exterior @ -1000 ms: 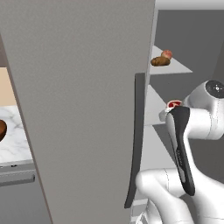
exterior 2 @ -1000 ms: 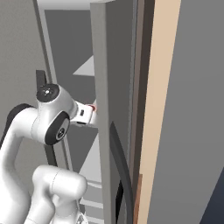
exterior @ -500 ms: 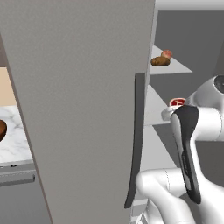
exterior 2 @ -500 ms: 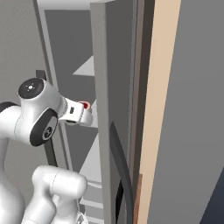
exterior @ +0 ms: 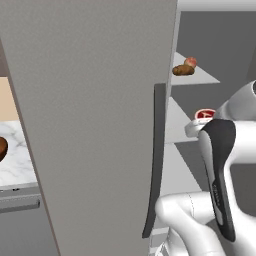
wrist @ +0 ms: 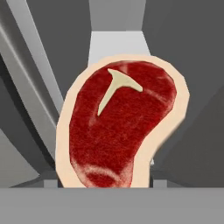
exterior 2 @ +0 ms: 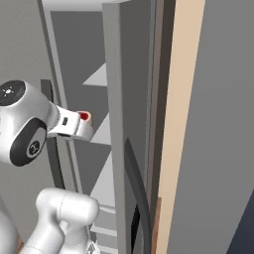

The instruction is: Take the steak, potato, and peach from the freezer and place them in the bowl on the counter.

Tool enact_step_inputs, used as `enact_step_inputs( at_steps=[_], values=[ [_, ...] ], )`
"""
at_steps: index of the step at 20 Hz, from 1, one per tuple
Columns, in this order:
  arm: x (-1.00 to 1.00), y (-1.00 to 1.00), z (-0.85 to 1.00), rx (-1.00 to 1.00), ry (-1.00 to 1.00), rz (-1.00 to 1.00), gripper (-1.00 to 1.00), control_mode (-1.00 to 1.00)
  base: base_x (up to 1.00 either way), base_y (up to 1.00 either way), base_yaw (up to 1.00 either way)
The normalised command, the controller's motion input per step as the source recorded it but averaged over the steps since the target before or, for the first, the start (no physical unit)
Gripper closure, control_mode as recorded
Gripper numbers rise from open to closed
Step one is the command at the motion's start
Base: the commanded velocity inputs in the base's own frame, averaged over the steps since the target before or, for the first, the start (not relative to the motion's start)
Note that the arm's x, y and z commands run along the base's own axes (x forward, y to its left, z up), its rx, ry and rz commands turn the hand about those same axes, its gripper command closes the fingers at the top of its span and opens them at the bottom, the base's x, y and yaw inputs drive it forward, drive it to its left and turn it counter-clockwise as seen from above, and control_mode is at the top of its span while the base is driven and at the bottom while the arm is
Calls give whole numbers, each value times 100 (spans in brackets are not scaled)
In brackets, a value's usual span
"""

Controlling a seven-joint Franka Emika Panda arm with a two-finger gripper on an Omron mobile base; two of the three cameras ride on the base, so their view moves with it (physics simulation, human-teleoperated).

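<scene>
Red meat right at the tip of the gripper (exterior 2: 85, 121): jaws part-way closed, pinching the steak (wrist: 118, 127) by its lower end. Fingertips themselves covered by the slab in the hand view, so exact contact not visible. Seen from the right base view as a mere red sliver (exterior 2: 84, 116) atop the white hand; from the left base view as a small red disc with a pale rim (exterior: 205, 114), half masked by the arm's forearm.

Held in front of the freezer's (exterior: 90, 100) open compartment, pale grey shelves behind it. Long axis running bottom to top of the hand view, upper end leaning right; flat face toward the camera, white T-shaped bone mark near the upper end, lower edge cut off.

Farther out, on an upper shelf (exterior: 200, 77): potato (exterior: 183, 70) and peach (exterior: 190, 61), touching or nearly so, peach behind. Wide grey door with dark handle (exterior: 156, 150) across most of the left base view. At the far left, bowl (exterior: 2, 149) on the counter (exterior: 15, 165), cut by the frame edge.
</scene>
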Motion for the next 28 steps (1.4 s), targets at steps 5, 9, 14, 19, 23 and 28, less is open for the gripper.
enact_step_inputs(
  at_steps=[5, 9, 14, 19, 23, 28],
  values=[
    [-35, 4, 20, 0, 0, 0, 100, -100, 0, 0, 0],
    [-35, 0, 16, 0, 0, 0, 100, -100, 0, 0, 0],
    [-25, 0, 2, 0, 0, 0, 100, -100, 0, 0, 0],
    [-20, 1, 0, 0, 0, 0, 100, -100, 0, 0, 0],
    [-20, 0, 0, 0, 0, 0, 100, -100, 0, 0, 0],
    [-11, 4, 0, 0, 0, 0, 100, -100, 0, 0, 0]
  ],
)
